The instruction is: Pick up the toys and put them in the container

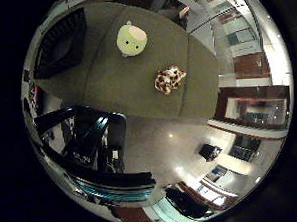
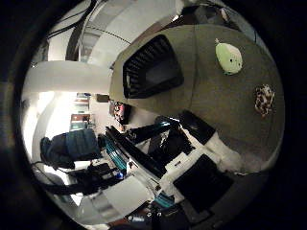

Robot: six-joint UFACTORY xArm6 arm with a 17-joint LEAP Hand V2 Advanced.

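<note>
A round pale-green plush toy (image 1: 132,40) lies on the olive-grey table (image 1: 112,83). A little way from it on the same table lies a brown-and-white spotted giraffe plush (image 1: 170,79). A black slatted container (image 2: 152,67) stands near one end of the table, and no toy shows in it. My hand (image 2: 192,167) is well above the table and off its edge, far from both toys. Its white and black fingers (image 1: 90,139) reach out fairly straight and hold nothing.
Beyond the table's edge lies a shiny light floor (image 1: 180,149) with dark furniture and windows around the room. A blue bag or jacket (image 2: 72,146) sits off to the side of the arm.
</note>
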